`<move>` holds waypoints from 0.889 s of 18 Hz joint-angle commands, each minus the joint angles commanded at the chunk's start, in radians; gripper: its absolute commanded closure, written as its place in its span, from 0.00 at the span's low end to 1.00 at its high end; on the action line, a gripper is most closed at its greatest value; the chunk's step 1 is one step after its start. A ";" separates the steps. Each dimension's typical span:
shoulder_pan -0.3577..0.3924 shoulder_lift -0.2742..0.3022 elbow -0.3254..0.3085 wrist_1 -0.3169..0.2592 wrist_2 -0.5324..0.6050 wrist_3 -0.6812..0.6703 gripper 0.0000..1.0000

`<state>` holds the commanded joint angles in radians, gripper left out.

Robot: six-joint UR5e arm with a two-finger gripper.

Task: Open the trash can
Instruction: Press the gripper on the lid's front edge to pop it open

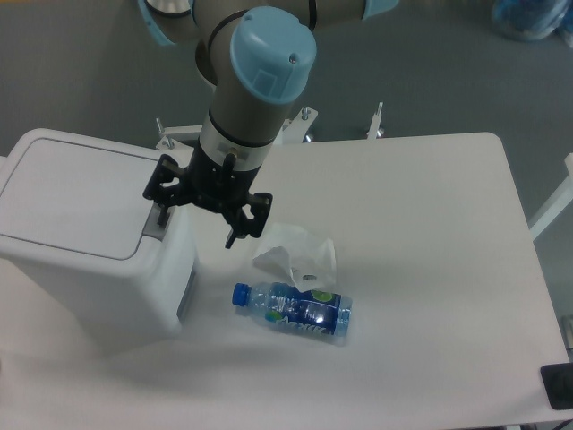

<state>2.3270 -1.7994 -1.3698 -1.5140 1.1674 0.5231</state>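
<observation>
Hand (199, 211) spread, empty, over trash can (85, 237) button edge; lid shut. Next: press button down.

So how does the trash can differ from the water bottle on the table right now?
The trash can is a large, boxy, opaque white bin; the water bottle is far smaller, clear plastic with a blue label and cap. The trash can stands upright with its lid down, while the water bottle lies on its side. The gripper hangs at the trash can's grey tab, well clear of the water bottle. Both rest on the white table.
</observation>
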 joint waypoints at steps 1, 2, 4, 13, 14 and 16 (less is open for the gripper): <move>0.000 0.000 0.000 0.000 0.000 0.000 0.00; 0.000 0.000 0.000 0.000 0.000 0.000 0.00; 0.000 -0.002 0.000 0.000 0.000 0.000 0.00; 0.000 -0.005 0.005 0.006 0.000 0.000 0.00; 0.000 -0.005 0.002 0.012 0.005 0.000 0.00; -0.002 -0.006 0.002 0.014 0.017 0.000 0.00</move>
<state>2.3255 -1.8055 -1.3683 -1.5002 1.1842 0.5231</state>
